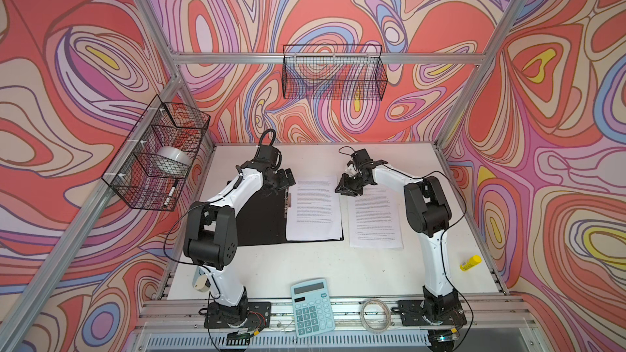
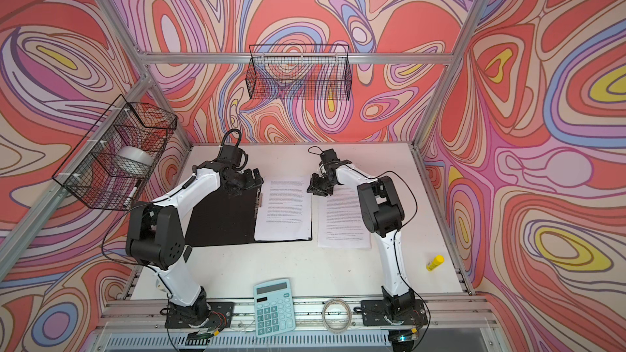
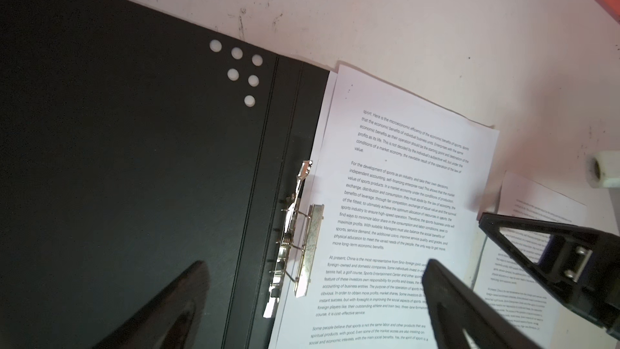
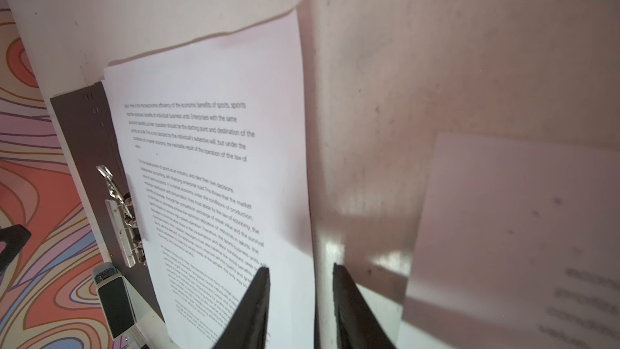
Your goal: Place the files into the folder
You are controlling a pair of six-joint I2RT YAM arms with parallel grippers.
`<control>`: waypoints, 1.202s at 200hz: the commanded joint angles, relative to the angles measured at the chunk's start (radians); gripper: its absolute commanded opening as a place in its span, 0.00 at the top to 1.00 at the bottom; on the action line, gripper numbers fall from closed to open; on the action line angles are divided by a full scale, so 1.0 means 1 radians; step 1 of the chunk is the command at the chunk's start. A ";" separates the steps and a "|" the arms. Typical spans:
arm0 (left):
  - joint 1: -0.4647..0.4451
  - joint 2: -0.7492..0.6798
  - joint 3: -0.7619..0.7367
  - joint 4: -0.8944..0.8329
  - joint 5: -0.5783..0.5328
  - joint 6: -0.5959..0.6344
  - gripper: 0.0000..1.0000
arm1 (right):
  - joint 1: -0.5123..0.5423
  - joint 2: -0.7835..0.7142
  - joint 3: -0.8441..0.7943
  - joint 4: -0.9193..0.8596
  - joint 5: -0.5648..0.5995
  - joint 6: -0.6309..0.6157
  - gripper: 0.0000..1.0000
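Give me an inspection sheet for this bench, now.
Surface: white table, scuffed.
Job's things: folder lies open, black inside up; filed sheets rest on its right half beside the spine clip; loose sheet lies on the table to its right, apart.
Clutter: teal calculator and clear tape roll at the front edge; yellow glue stick on the right.
Claws: left claw wide open over the clip; right claw partly open, holding nothing.
Cables: black cable loops off each arm.
Surroundings: swirl-patterned walls; back basket; side basket holds tape and a marker.
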 commanded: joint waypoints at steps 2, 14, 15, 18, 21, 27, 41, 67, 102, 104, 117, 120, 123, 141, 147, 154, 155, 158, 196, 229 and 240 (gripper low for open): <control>0.003 0.034 -0.023 0.035 0.045 -0.035 0.00 | 0.000 0.035 0.031 -0.023 -0.002 -0.031 0.66; 0.003 0.044 -0.024 0.040 0.059 -0.043 0.00 | 0.000 0.041 0.040 -0.026 -0.003 -0.037 0.66; 0.003 0.044 -0.024 0.042 0.062 -0.043 0.00 | 0.000 0.042 0.042 -0.026 -0.004 -0.038 0.66; 0.003 0.048 -0.025 0.044 0.068 -0.042 0.01 | 0.000 0.042 0.044 -0.027 -0.005 -0.039 0.66; 0.003 0.051 -0.025 0.046 0.072 -0.043 0.00 | 0.000 0.044 0.048 -0.030 -0.005 -0.041 0.66; 0.003 0.057 -0.023 0.048 0.076 -0.046 0.00 | 0.000 0.049 0.055 -0.032 -0.008 -0.045 0.66; 0.004 0.069 -0.022 0.057 0.095 -0.048 0.00 | 0.001 0.059 0.076 -0.047 -0.010 -0.059 0.66; 0.004 0.088 -0.017 0.060 0.109 -0.055 0.01 | 0.000 0.086 0.123 -0.098 -0.021 -0.095 0.66; 0.007 0.116 -0.008 0.063 0.145 -0.065 0.00 | 0.002 0.098 0.166 -0.149 -0.003 -0.133 0.66; 0.008 0.118 -0.007 0.063 0.145 -0.066 0.00 | 0.002 0.099 0.169 -0.152 -0.002 -0.135 0.66; 0.008 0.129 -0.001 0.062 0.150 -0.069 0.01 | 0.001 0.100 0.179 -0.160 0.002 -0.143 0.66; 0.008 0.131 0.000 0.062 0.150 -0.069 0.00 | 0.001 0.099 0.182 -0.162 0.002 -0.145 0.66; 0.008 0.133 0.001 0.062 0.150 -0.069 0.00 | 0.002 0.100 0.182 -0.162 0.002 -0.146 0.66; 0.008 0.140 0.003 0.061 0.147 -0.069 0.01 | 0.002 0.106 0.194 -0.172 -0.004 -0.154 0.66; 0.008 0.142 0.004 0.062 0.147 -0.069 0.00 | 0.003 0.108 0.195 -0.172 -0.004 -0.154 0.66; 0.008 0.144 0.005 0.060 0.148 -0.071 0.00 | 0.004 0.110 0.197 -0.172 -0.006 -0.154 0.66; 0.008 0.144 0.006 0.060 0.148 -0.071 0.00 | 0.003 0.110 0.197 -0.172 -0.006 -0.154 0.66; 0.008 0.144 0.005 0.061 0.148 -0.071 0.01 | 0.004 0.110 0.198 -0.171 -0.008 -0.155 0.66; 0.008 0.155 0.013 0.065 0.160 -0.077 0.00 | 0.008 0.124 0.217 -0.176 -0.019 -0.156 0.66; 0.008 0.166 0.021 0.069 0.167 -0.081 0.00 | 0.015 0.141 0.235 -0.185 -0.023 -0.159 0.66; 0.008 0.169 0.023 0.068 0.169 -0.082 0.00 | 0.017 0.146 0.235 -0.186 -0.025 -0.159 0.66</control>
